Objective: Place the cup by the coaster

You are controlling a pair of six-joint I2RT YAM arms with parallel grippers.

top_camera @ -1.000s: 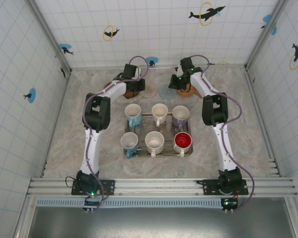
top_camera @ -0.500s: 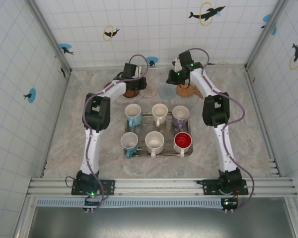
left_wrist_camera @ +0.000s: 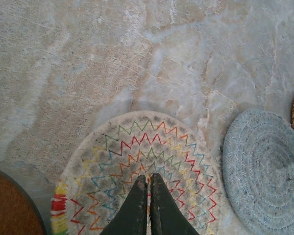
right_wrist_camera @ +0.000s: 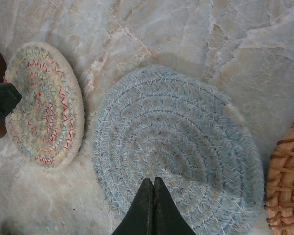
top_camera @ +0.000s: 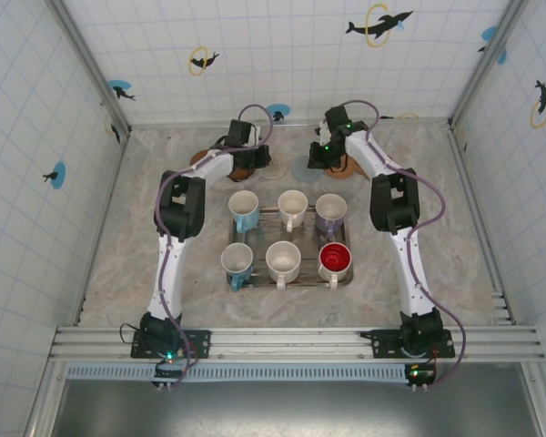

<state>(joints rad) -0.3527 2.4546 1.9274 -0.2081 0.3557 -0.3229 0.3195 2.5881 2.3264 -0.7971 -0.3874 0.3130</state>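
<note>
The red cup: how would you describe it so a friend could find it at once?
Start at the metal tray in the middle of the stone-patterned table, where six cups stand in two rows of three. The red cup is at the right end of the row nearer the bottom of the overhead view. It alone is bright red inside; its neighbours are pale inside.

Lab rig, tiled walls (top_camera: pixel 282 64), alu rail (top_camera: pixel 291 341)

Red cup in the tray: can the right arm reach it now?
Probably yes: nothing covers the red cup; the right gripper, shut over the blue coaster, would need to pull back and open.
</note>
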